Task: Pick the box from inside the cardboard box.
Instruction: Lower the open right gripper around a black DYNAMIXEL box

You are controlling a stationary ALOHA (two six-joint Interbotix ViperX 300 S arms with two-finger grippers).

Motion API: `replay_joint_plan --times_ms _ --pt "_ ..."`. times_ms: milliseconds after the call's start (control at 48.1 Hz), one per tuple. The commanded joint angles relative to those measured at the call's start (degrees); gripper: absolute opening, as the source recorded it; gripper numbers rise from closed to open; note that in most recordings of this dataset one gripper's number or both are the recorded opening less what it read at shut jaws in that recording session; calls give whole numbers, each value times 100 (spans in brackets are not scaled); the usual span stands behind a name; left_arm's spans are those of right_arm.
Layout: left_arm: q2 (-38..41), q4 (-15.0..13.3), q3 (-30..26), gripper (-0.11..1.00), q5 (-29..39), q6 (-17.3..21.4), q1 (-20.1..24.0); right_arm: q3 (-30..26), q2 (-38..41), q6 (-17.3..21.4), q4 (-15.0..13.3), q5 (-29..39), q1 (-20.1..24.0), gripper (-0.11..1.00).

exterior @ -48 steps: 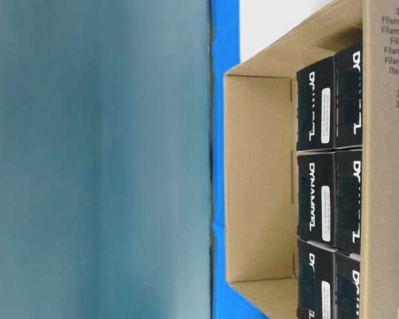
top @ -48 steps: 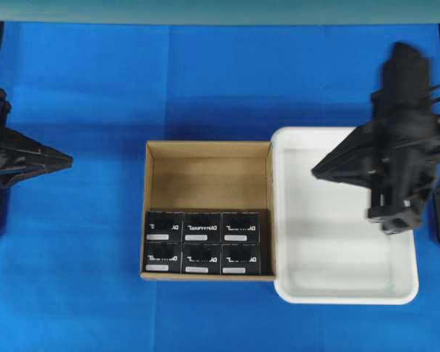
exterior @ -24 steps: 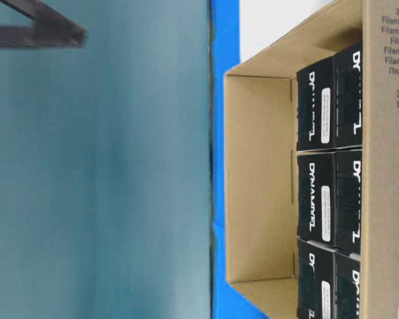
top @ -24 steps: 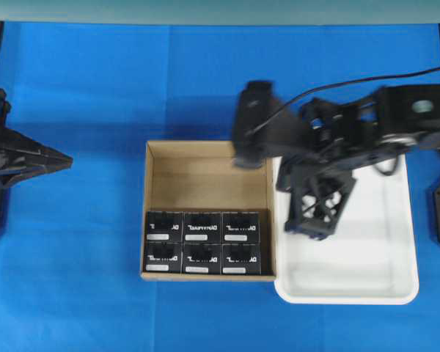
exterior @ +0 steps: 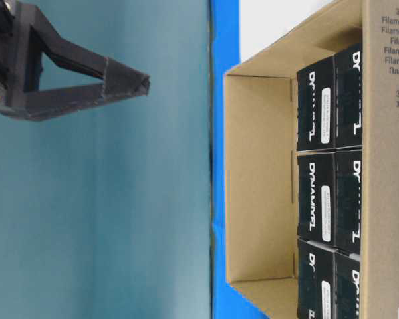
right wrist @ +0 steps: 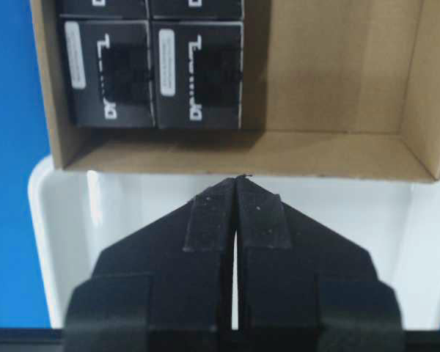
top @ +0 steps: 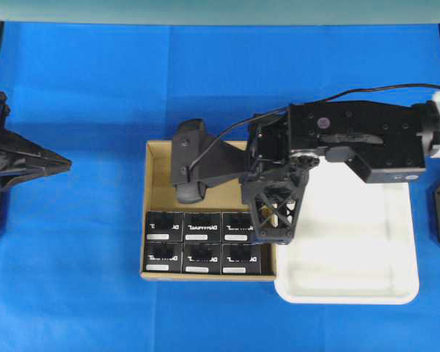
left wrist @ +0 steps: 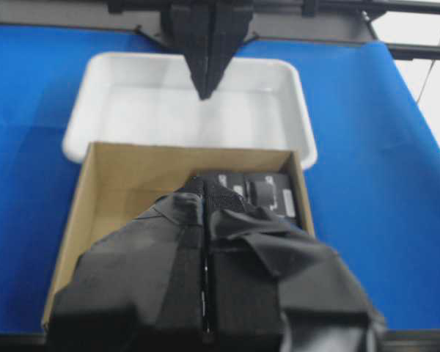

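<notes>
Several identical black boxes (top: 203, 242) with white lettering fill the front half of the brown cardboard box (top: 161, 183), in two rows. The right wrist view shows some of these boxes (right wrist: 158, 73) and the carton's wall (right wrist: 242, 150). My right gripper (top: 185, 167) points down high over the carton's right wall, shut and holding nothing. From the right wrist view its tip (right wrist: 238, 180) lines up with the carton wall beside the tray. It hangs well above the carton (exterior: 259, 179) in the table-level view, tip (exterior: 146, 81) pointing down. My left gripper (top: 67, 161) stays at the far left, shut (left wrist: 204, 187) and holding nothing.
A white plastic tray (top: 345, 297) sits against the carton's right wall, with nothing in it. Blue cloth covers the table around both. The right arm's body (top: 352, 139) spans the tray's back part.
The right arm swung left from over the tray to above the carton and came into the table-level view. The left arm and the black boxes stayed put.
</notes>
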Motion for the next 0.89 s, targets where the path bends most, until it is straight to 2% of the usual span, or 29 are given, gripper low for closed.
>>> replay_joint_plan --times_ms 0,104,208,312,478,562,603,770,874 --pt "26 18 -167 -5 -18 -9 -9 -35 62 9 9 -149 -44 0" --pt "26 9 -167 -5 -18 -9 -9 -35 132 26 18 -272 -88 3" --pt "26 9 -167 -5 -18 -9 -9 -18 202 18 35 -272 -149 11" --pt "26 9 -167 -5 -18 -9 -9 18 264 18 158 -334 -229 31" --pt "18 9 -167 -5 -18 -9 -18 202 299 9 272 -721 -290 82" --pt "18 9 -167 -5 -18 -9 -18 352 299 26 352 -1037 -325 97" --pt "18 9 -167 -5 -18 -9 -9 422 299 35 413 -1187 -352 100" --pt "18 9 -167 -5 -9 -9 -9 756 369 0 888 -1661 -396 100" --pt "18 9 -158 -5 -9 -18 -9 958 448 -26 1046 -1872 -360 100"
